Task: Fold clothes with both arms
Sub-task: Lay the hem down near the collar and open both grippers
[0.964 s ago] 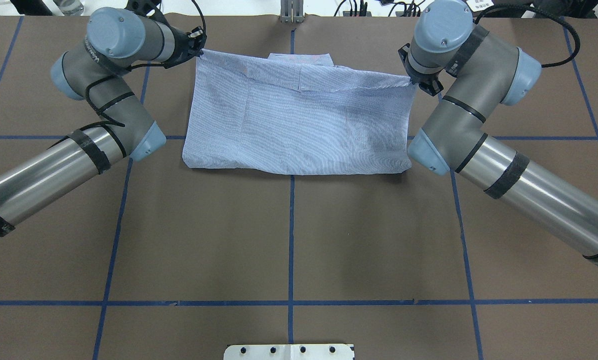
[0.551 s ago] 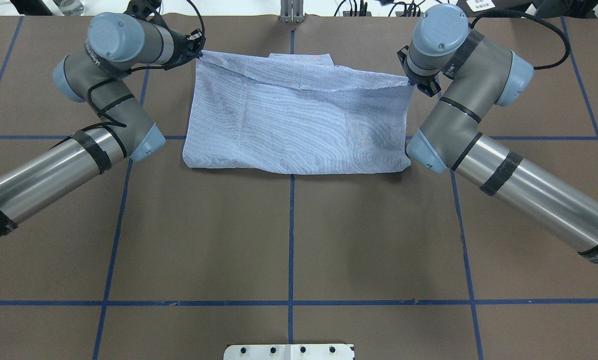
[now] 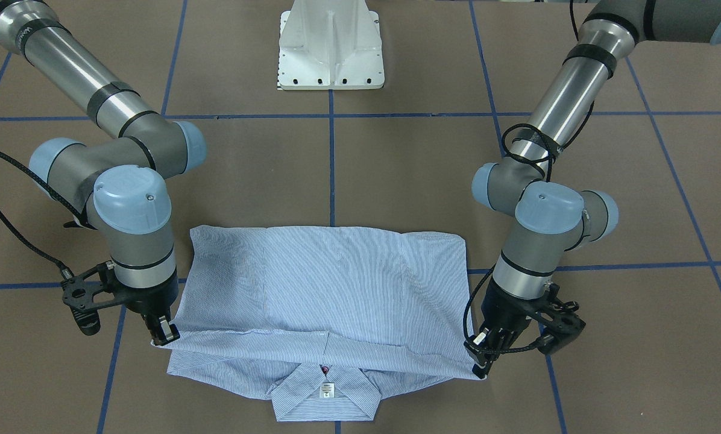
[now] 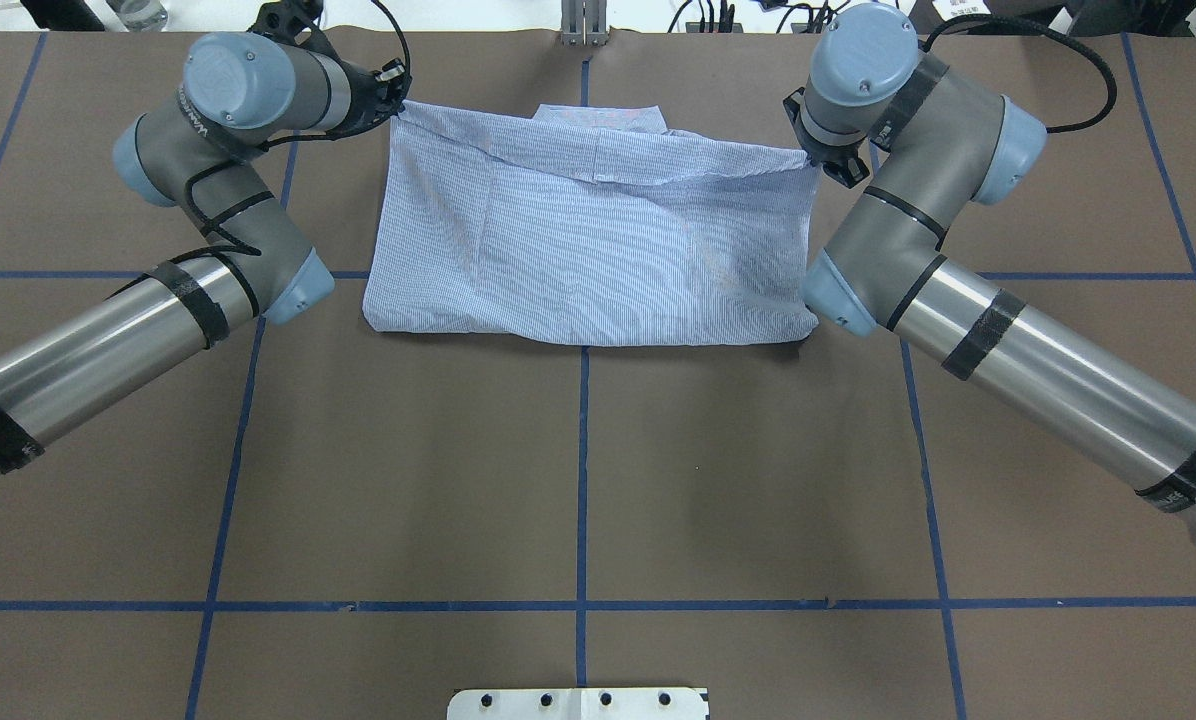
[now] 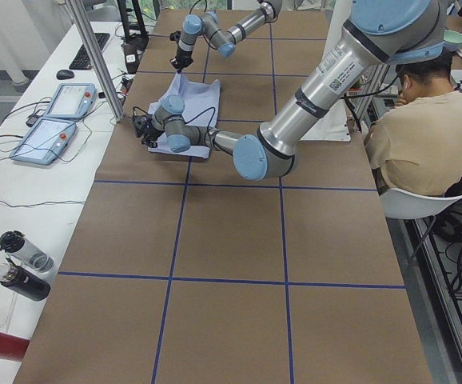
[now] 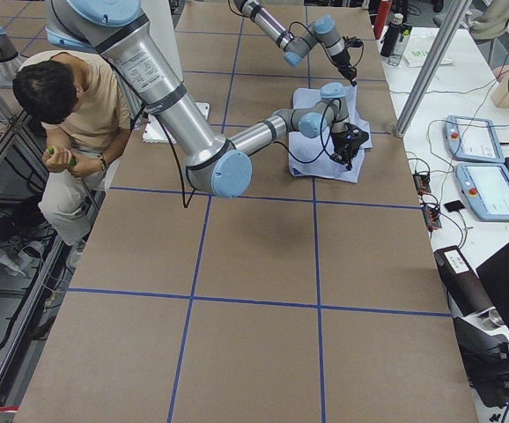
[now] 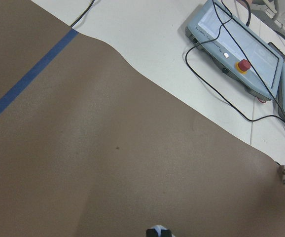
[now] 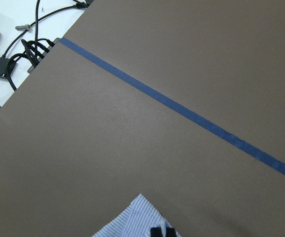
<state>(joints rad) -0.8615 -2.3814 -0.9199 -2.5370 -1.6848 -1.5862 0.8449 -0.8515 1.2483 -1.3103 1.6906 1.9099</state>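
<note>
The light blue-and-white striped shirt (image 4: 598, 240) lies folded at the table's far side, its collar (image 3: 327, 392) and white neck label (image 3: 324, 390) poking out past the folded-over layer. My left gripper (image 4: 395, 100) is shut on that layer's left corner, also seen from the front, where the left gripper (image 3: 480, 360) sits low at the cloth's edge. My right gripper (image 4: 815, 160) is shut on the opposite corner; in the front view the right gripper (image 3: 164, 333) holds that corner slightly lifted. The right wrist view shows striped cloth (image 8: 132, 219) at its fingertips.
The white pedestal base (image 3: 331, 48) stands on the robot's side of the brown, blue-taped table (image 4: 578, 480). Control pendants (image 7: 236, 54) and cables lie on the white bench beyond the far edge. A seated person (image 5: 423, 136) is beside the table. Bottles (image 5: 19, 264) stand at one end.
My right gripper has moved a little inward to the left with its corner, and the held edge between the grippers sags slightly. The left gripper has barely moved.
</note>
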